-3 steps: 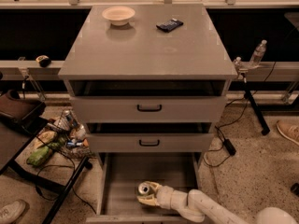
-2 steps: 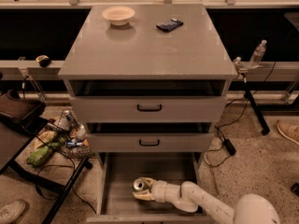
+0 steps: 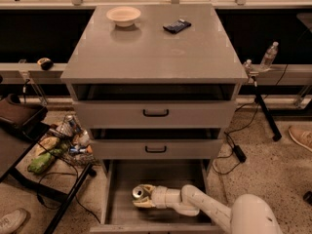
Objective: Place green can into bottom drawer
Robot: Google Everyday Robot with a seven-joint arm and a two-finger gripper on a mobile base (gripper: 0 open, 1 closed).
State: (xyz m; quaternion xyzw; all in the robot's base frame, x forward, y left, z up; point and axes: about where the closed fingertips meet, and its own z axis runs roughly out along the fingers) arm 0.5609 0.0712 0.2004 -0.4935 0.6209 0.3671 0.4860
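camera view. the gripper (image 3: 144, 199) is inside the open bottom drawer (image 3: 161, 177), left of centre and toward the front. it sits at the end of the white arm (image 3: 204, 209), which enters from the lower right. the jaws are closed onto the green can (image 3: 138, 193), one pale jaw above it and one below; nothing else is held. the can sits at the very tip of the jaws, on their left side, within the drawer's walls. its silver top faces up and toward the camera, so its long axis appears tilted rather than upright.

judgement: release calls for only a small descent, as the can is already over the tray floor. whether the can's base touches that floor cannot be told.

the green body is mostly hidden by the jaws. the drawer's rear is covered by the middle drawer (image 3: 156, 149). on the cabinet surface (image 3: 156, 57) lie a bowl (image 3: 123, 15) and a dark object (image 3: 176, 26), well apart from the work.
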